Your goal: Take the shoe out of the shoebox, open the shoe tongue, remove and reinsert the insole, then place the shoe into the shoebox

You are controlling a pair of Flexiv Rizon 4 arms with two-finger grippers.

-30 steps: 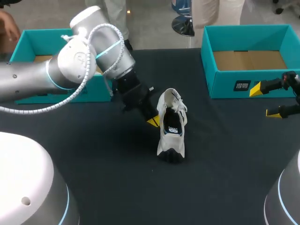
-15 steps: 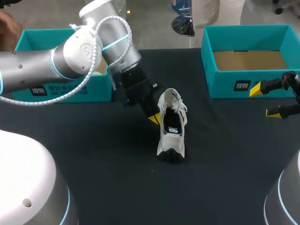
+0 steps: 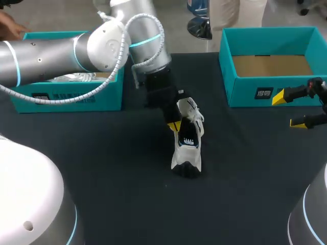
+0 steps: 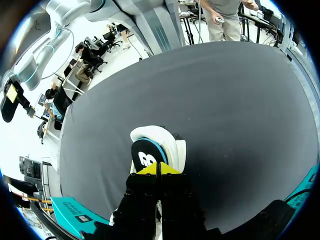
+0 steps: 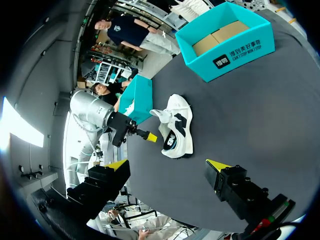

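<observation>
A white shoe [image 3: 187, 139] with a dark sole lies on the black table at mid-table, its opening up and a black insole [image 4: 145, 157] showing inside. My left gripper [image 3: 173, 126] is shut, with its yellow tips pressed together over the left rim of the shoe's opening [image 4: 158, 169]; nothing shows between them. In the right wrist view the shoe [image 5: 177, 127] lies well ahead of my open right gripper [image 5: 167, 165], and the left gripper [image 5: 148, 136] is just short of its side. My right gripper [image 3: 297, 109] hangs at the table's right edge, empty.
An empty teal shoebox [image 3: 271, 35] stands at the back right, just behind the right gripper. A second teal box [image 3: 71, 94] at the back left holds something white [image 3: 76, 77]. A person's hand [image 3: 11, 23] is at its far left corner.
My left arm swung to the right, bringing its shut gripper from just left of the shoe to over the rim of the shoe's opening. The shoe and right arm stayed still.
</observation>
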